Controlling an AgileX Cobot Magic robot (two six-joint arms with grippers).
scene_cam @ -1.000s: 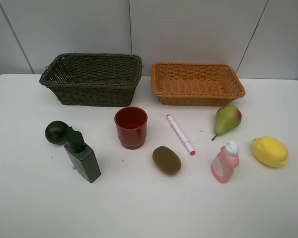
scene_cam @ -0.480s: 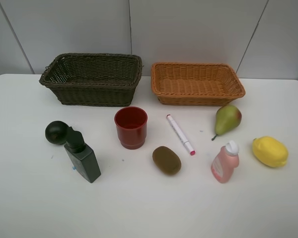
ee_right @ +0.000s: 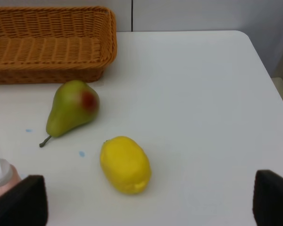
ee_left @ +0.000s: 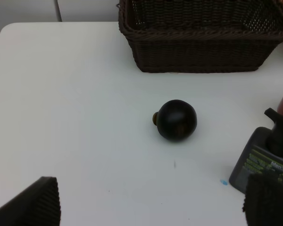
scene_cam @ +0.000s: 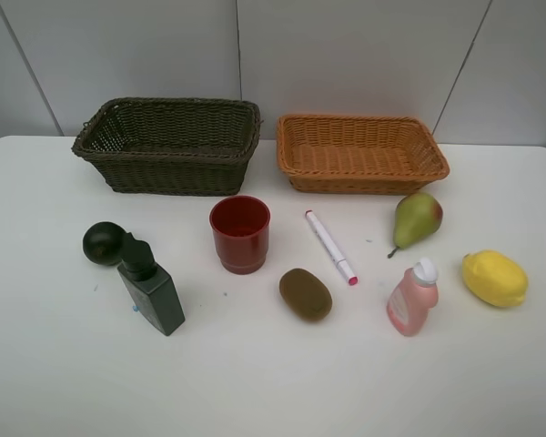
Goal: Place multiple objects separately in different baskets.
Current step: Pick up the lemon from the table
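Observation:
Two empty baskets stand at the back: a dark brown one [scene_cam: 168, 173] and an orange one [scene_cam: 364, 177]. In front lie a dark round fruit [scene_cam: 104, 243], a dark green bottle [scene_cam: 152, 289], a red cup [scene_cam: 240, 234], a marker [scene_cam: 330, 247], a kiwi [scene_cam: 305, 294], a pink bottle [scene_cam: 412, 298], a pear [scene_cam: 416, 219] and a lemon [scene_cam: 495, 278]. My left gripper [ee_left: 151, 207] hangs open, short of the dark fruit [ee_left: 177, 119]. My right gripper [ee_right: 146, 202] is open, high and well back from the lemon [ee_right: 125, 164]. Neither gripper shows in the exterior view.
Everything rests on a white table [scene_cam: 273, 382] with a grey panelled wall behind the baskets. The table's right edge [ee_right: 269, 66] runs well clear of the lemon and pear [ee_right: 71, 108]. The dark green bottle [ee_left: 266, 155] stands beside my left gripper's one finger.

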